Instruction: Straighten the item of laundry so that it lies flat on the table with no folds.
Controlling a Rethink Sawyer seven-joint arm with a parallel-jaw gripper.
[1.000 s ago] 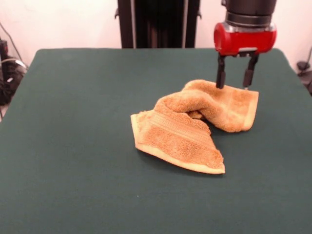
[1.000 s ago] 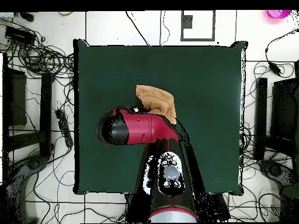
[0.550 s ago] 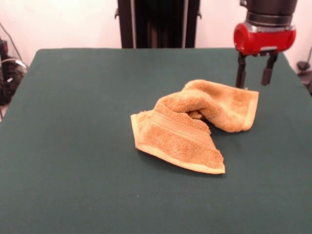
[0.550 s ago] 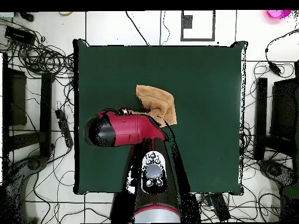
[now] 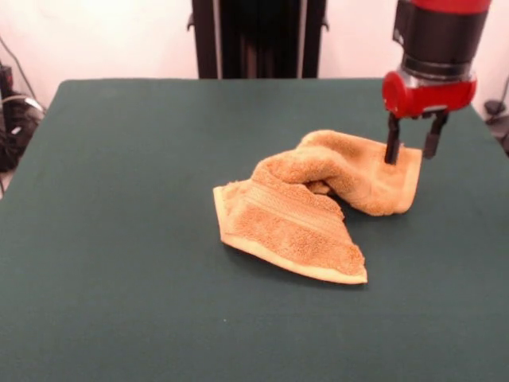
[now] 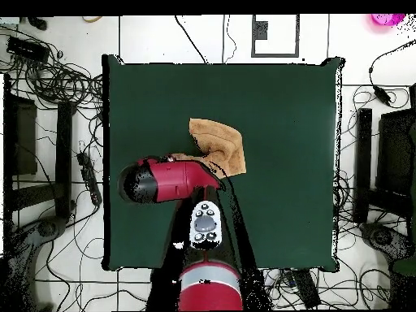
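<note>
The item of laundry (image 5: 318, 203), an orange-tan terry towel, lies crumpled right of the middle of the dark green table (image 5: 119, 239). Its near part lies folded flat with a pale hem, and its far part is humped into a thick roll. My gripper (image 5: 410, 148) hangs open over the towel's far right corner. One finger (image 5: 391, 147) is over the cloth and the other stands just past the towel's right edge. In the overhead view the towel (image 6: 219, 142) shows on the table (image 6: 284, 162), partly hidden by my red arm (image 6: 166, 180), which also hides the gripper.
Cables and dark equipment (image 6: 49, 97) lie on the floor along the table's left side in the overhead view, with more gear (image 6: 382, 179) on the right. A cable bundle (image 5: 16, 119) sits off the table's left edge in the front view.
The gripper lifted off the towel's hump, shifted right, then came down over the towel's far right corner. It stayed open. The towel has not moved.
</note>
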